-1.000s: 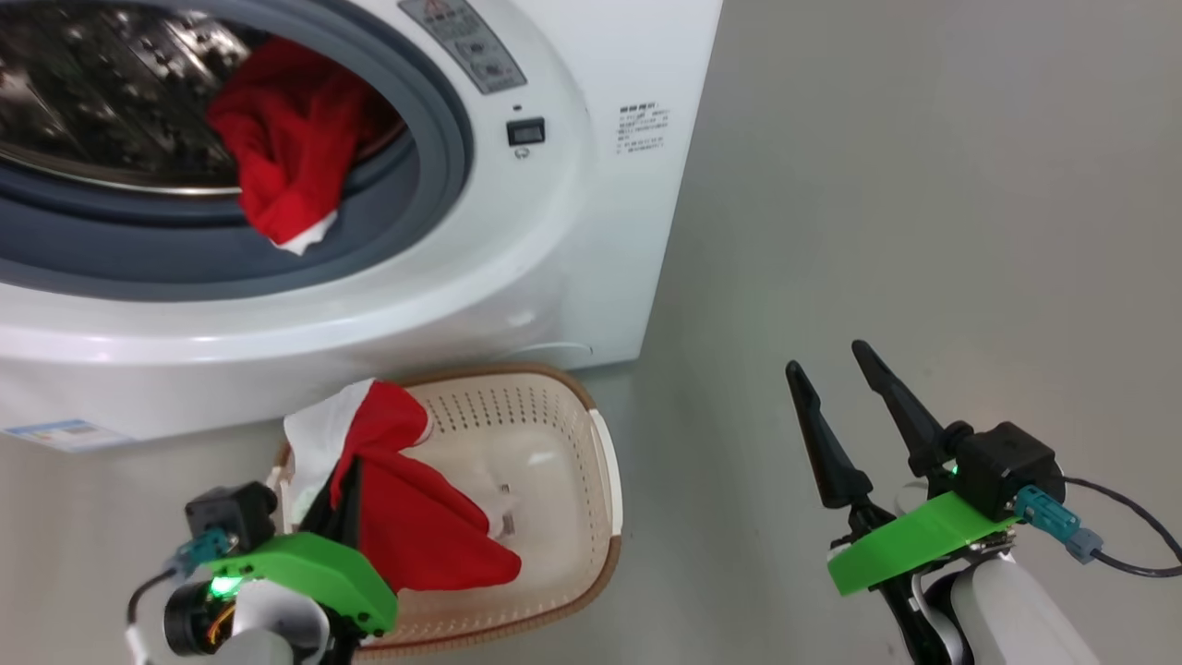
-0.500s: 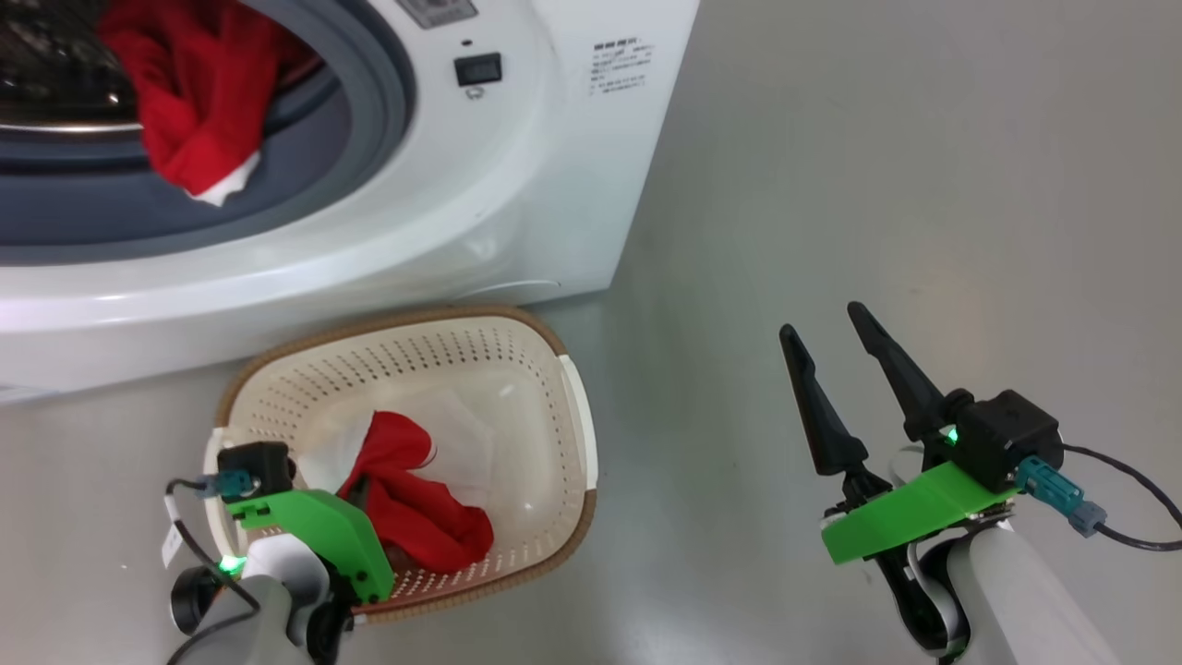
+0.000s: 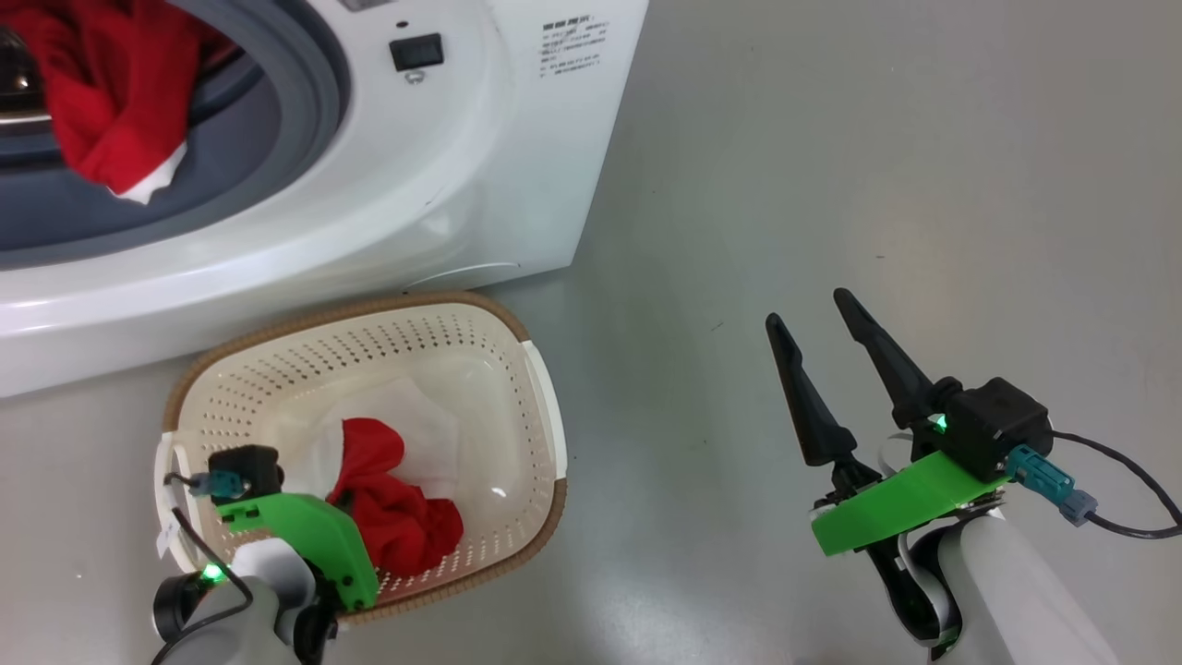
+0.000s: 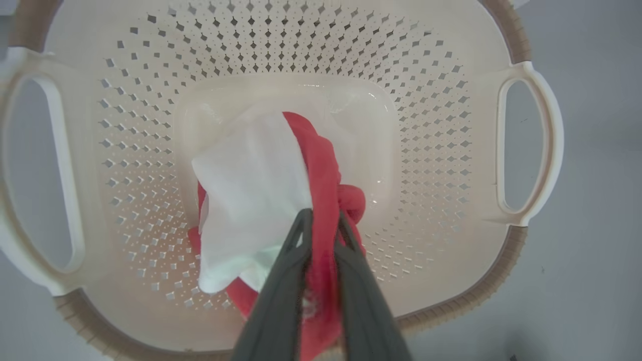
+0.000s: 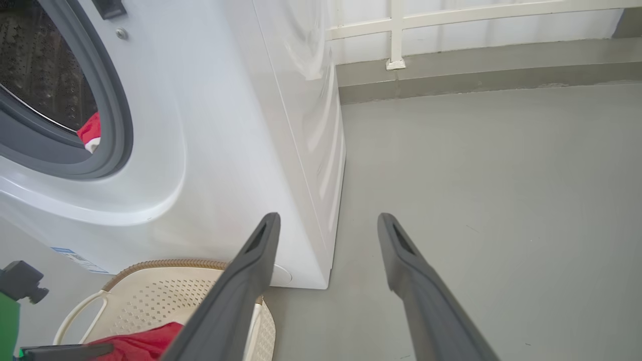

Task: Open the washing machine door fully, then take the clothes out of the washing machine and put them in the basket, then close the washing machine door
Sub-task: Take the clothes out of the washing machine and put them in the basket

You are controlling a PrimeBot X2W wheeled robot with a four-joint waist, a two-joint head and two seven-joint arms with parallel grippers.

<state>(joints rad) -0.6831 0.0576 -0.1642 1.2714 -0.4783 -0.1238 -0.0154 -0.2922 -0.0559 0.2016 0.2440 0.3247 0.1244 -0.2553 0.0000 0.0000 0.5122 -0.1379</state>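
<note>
Our left claw [image 4: 323, 215] pinches the red and white clothes [image 4: 261, 185] down in the basket [image 4: 436, 125]. Another red garment [image 3: 102, 92] hangs in the washing machine [image 3: 443, 185]. Our right claw [image 3: 802, 307] is spread wide apart.

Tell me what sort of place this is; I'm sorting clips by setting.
Likely a laundry area, perhaps a bare utility or test room: a white front-loading washing machine with red clothes in its drum, a perforated basket on the floor before it, and a plain grey floor all around.
</note>
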